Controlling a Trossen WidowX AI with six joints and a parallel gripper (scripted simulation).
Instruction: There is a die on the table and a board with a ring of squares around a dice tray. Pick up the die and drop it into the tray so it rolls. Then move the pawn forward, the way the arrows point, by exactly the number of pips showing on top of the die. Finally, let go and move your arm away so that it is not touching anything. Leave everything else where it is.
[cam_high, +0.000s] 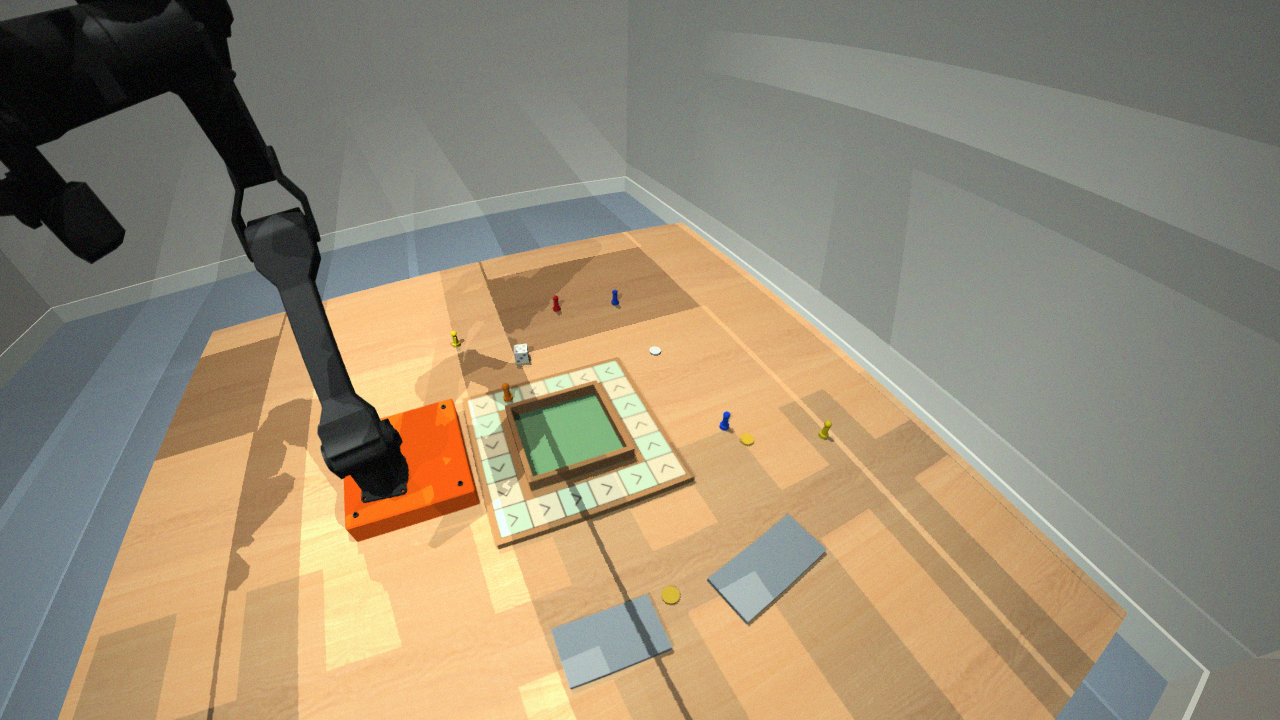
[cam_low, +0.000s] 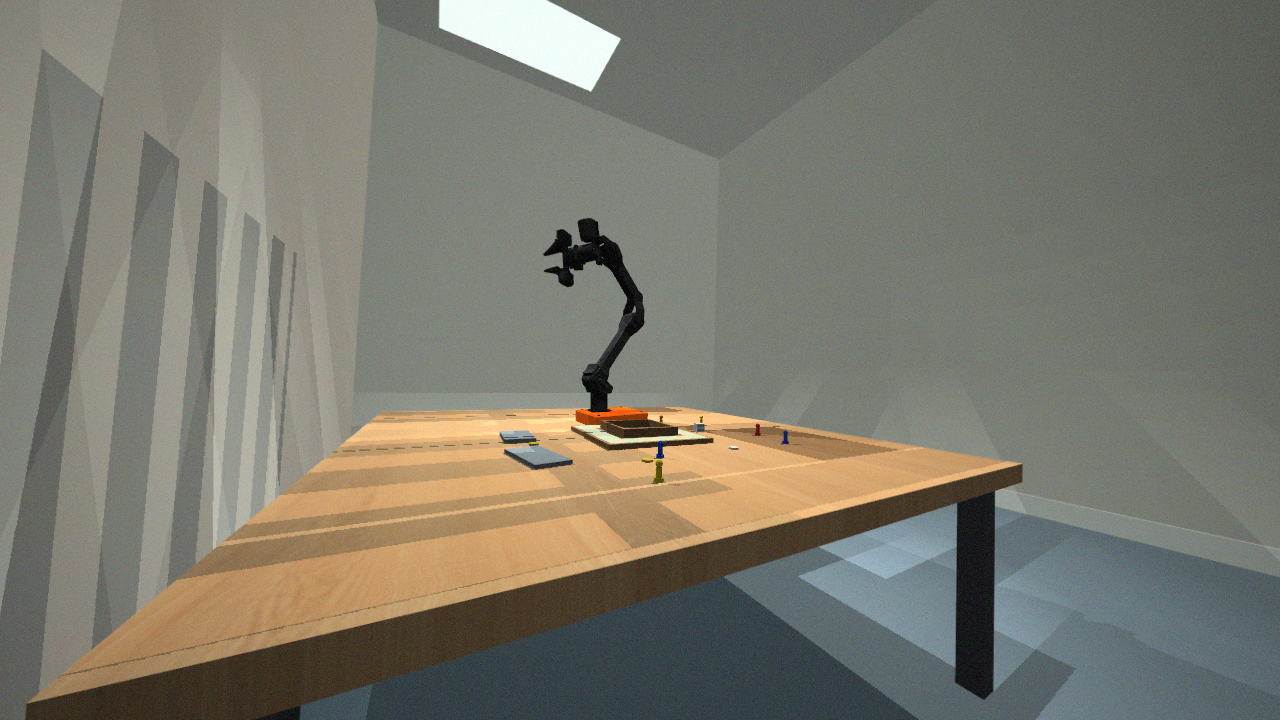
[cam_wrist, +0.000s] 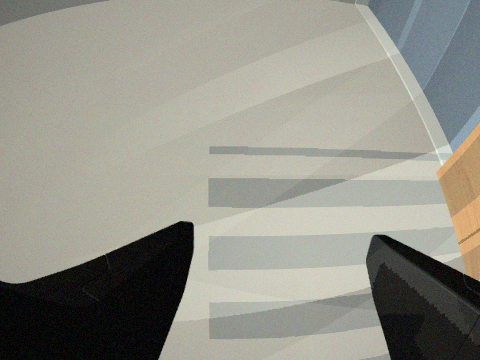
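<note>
— Where on the table (cam_high: 268, 573)?
— Board (cam_high: 666, 470) just right of arm base (cam_high: 429, 447); tray (cam_high: 572, 431) inside the ring of squares; pawn (cam_high: 506, 392) just right of the far-left corner square.
— And off the board?
— Die (cam_high: 520, 353) just behind it. Claw (cam_low: 560, 257) high above, apart.
</note>
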